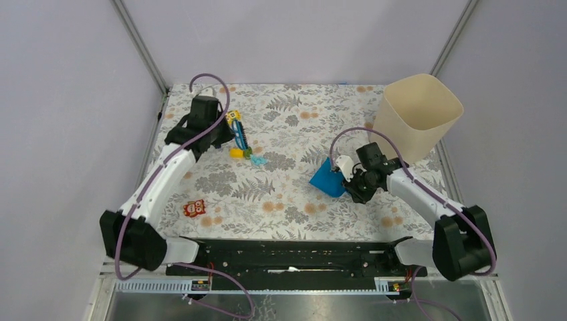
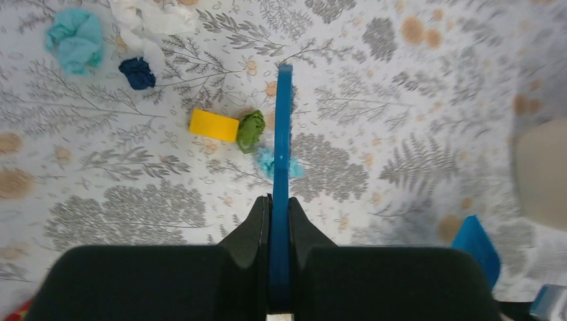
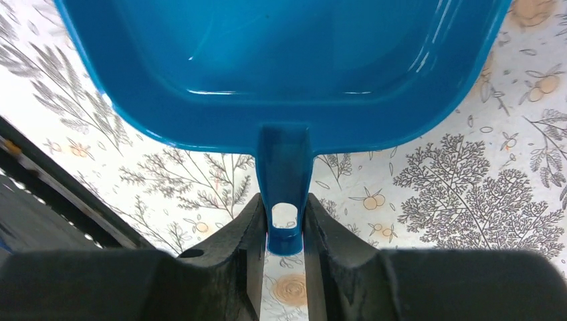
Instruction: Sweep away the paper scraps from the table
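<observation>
From above, the left fingers (image 1: 226, 131) are clamped shut on a slim blue plastic brush (image 1: 241, 139) at the far left of the white, fern-printed bench (image 1: 287, 200). The brush's end is just beside a yellow cube (image 1: 235, 152) and one light blue bit of the paper scraps (image 1: 258, 160). The right fingers (image 1: 348, 177) hold a blue plastic dustpan (image 1: 326, 179) near a tall beige bin (image 1: 418, 114). A small red robot toy (image 1: 194, 208) lies near-left.

The left wrist view shows the left fingers (image 2: 262, 221) pinching the brush (image 2: 282, 120). Green (image 2: 251, 130) and light blue (image 2: 267, 160) scraps lie beside it, the green one against the cube (image 2: 214, 125). Teal, white and navy scraps lie further left.

In the right wrist view, the right fingers (image 3: 253, 227) are closed narrowly on the dustpan (image 3: 287, 60) handle.
</observation>
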`<state>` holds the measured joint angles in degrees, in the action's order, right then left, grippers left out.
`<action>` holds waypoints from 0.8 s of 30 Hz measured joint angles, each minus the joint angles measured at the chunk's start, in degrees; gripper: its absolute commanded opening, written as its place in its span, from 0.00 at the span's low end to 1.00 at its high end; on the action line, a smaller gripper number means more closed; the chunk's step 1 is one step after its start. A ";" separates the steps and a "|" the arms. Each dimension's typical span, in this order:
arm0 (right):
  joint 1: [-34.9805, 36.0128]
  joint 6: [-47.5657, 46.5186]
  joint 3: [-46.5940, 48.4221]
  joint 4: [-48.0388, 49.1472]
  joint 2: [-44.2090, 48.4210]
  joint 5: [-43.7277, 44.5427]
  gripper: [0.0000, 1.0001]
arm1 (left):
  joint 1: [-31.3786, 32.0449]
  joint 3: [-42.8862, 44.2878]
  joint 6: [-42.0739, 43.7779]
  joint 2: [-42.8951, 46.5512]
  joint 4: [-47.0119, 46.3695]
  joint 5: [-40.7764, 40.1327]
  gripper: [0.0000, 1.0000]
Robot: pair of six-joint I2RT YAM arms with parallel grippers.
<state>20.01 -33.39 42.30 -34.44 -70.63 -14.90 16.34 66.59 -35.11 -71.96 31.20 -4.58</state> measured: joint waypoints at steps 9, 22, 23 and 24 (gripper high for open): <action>3.98 -6.03 7.21 -8.87 -8.92 9.18 0.09 | 6.64 25.20 15.30 -23.41 20.04 -5.92 0.00; 9.46 -4.48 7.63 -2.58 -16.28 14.49 0.67 | 10.84 41.16 23.17 -38.03 32.37 -14.71 0.00; 9.46 -4.55 5.77 -1.22 -14.60 14.49 0.71 | 10.84 41.59 23.32 -38.03 32.52 -14.82 0.00; 9.46 -4.52 5.38 -1.07 -14.16 14.49 0.73 | 10.84 41.88 23.43 -38.03 32.61 -14.86 0.00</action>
<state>29.47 -37.91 47.68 -35.51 -84.79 -0.40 27.18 108.47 -11.68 -110.00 63.81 -19.44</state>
